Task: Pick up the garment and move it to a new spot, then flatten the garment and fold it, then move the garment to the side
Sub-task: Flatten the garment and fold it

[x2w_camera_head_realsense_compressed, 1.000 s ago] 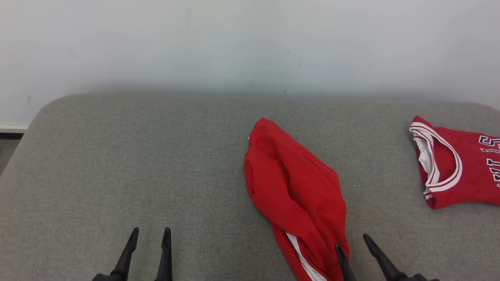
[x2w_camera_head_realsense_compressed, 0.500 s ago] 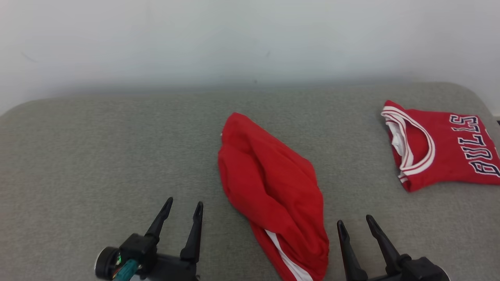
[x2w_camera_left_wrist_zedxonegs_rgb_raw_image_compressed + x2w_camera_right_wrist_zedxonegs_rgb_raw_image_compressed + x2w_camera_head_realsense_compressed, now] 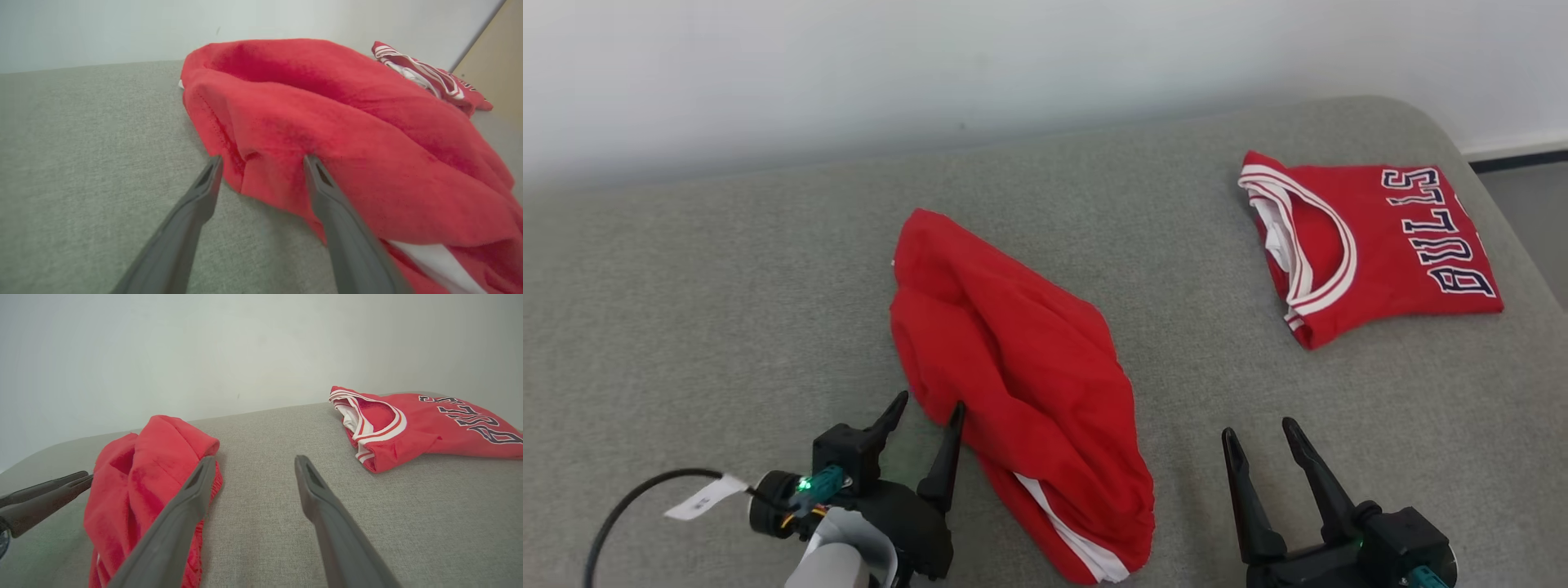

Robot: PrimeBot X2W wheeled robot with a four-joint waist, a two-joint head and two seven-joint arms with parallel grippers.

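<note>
The garment [image 3: 1021, 384] is a crumpled red piece with a white stripe at its near end, lying mid-cushion. My left gripper [image 3: 929, 402] is open at its near left edge. In the left wrist view the garment [image 3: 347, 122] bulges just past the gripper [image 3: 262, 158], and the right finger's tip touches the cloth's hem. My right gripper [image 3: 1258, 428] stands open over bare cushion, right of the garment and apart from it. The right wrist view has the garment [image 3: 143, 477] left of the right gripper [image 3: 254, 458], with the left gripper [image 3: 86, 476] at the far left.
A folded red Bulls jersey [image 3: 1372, 245] lies at the back right of the grey cushion [image 3: 727, 286], near its rounded right edge. A pale wall runs behind. Floor [image 3: 1527, 212] drops away on the right. Bare cushion stretches to the garment's left.
The head camera has swung right, shifting the whole picture left. My left gripper has come forward to the garment's edge. The right gripper now stands clear of the garment's right side.
</note>
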